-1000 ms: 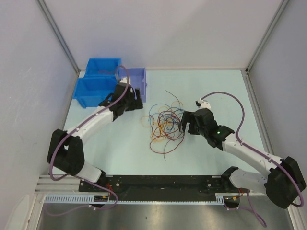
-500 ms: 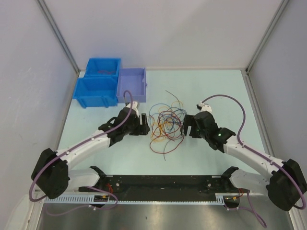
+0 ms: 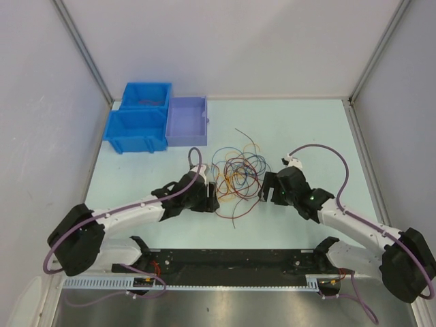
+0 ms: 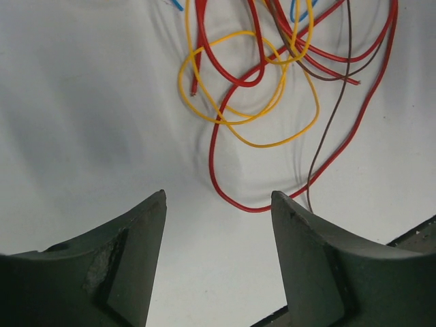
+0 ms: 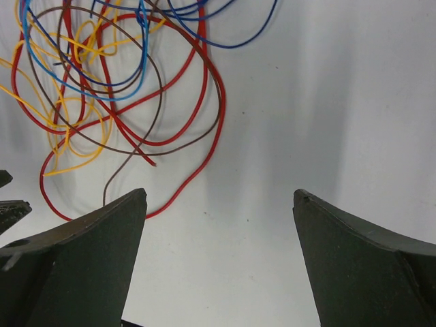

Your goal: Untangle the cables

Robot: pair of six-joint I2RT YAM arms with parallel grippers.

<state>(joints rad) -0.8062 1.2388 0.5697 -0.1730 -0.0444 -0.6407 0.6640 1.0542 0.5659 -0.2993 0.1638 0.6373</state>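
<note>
Viewing from above alone shows blue bins (image 3: 133, 141) near the cables (image 3: 235, 174).

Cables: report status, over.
Left gripper open, empty. Right gripper open, empty. Cables tangled between them. Bins far left, out of the way.

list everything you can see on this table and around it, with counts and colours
cables: one tangle, strands too many to count; red, yellow-orange, blue, brown; middle of the table
front blue bin: one, blue, far left corner
back blue bin: one, blue, behind the front one
lavender bin: one, pale purple, beside the front blue bin on its right
table: one, pale blue-green
left arm, right arm: two, white with black joints, bases at the near edge
left gripper: one, dark, open, nothing between its fingers, left of the tangle
right gripper: one, dark, open, right of the tangle
</note>
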